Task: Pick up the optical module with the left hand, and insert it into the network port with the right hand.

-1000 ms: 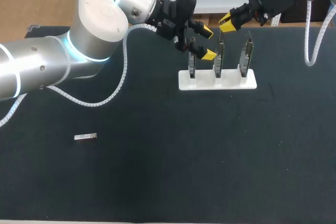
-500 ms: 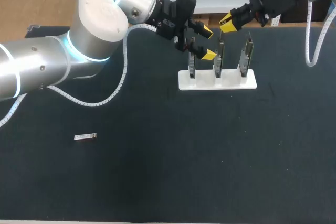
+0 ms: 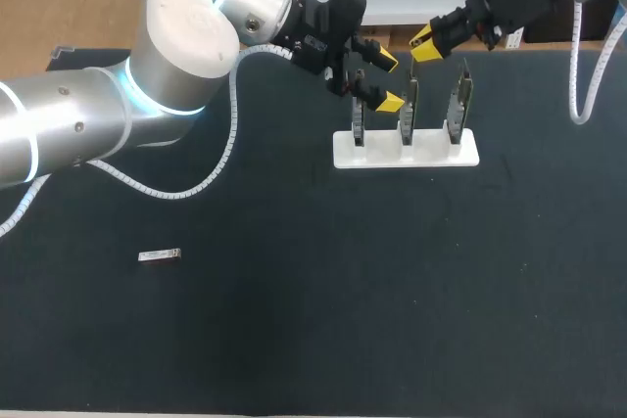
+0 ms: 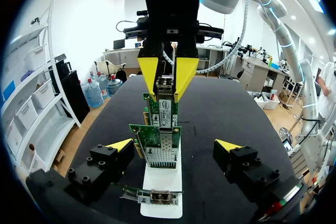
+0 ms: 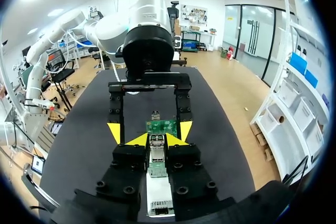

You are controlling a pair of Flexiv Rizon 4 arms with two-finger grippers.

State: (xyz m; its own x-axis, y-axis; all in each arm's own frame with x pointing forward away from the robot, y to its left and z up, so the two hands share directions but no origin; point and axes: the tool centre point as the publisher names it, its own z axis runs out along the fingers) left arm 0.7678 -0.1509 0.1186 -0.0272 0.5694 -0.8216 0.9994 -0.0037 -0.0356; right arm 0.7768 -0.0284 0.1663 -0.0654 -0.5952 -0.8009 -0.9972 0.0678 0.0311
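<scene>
Black table (image 3: 392,291), optical module (image 3: 160,255) lying flat, left claw (image 3: 388,78) released, right claw (image 3: 424,46) unclear

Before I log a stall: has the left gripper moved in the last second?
No. The left gripper sits at the same spot above the left end of the white stand.

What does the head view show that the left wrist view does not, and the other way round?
Only the head view shows the optical module, lying flat on the table far from both arms. Only the left wrist view shows the green faces of the network cards and that the left gripper is open, one finger on each side of the row. Both show the white holder with three cards and the right gripper above the row.
</scene>
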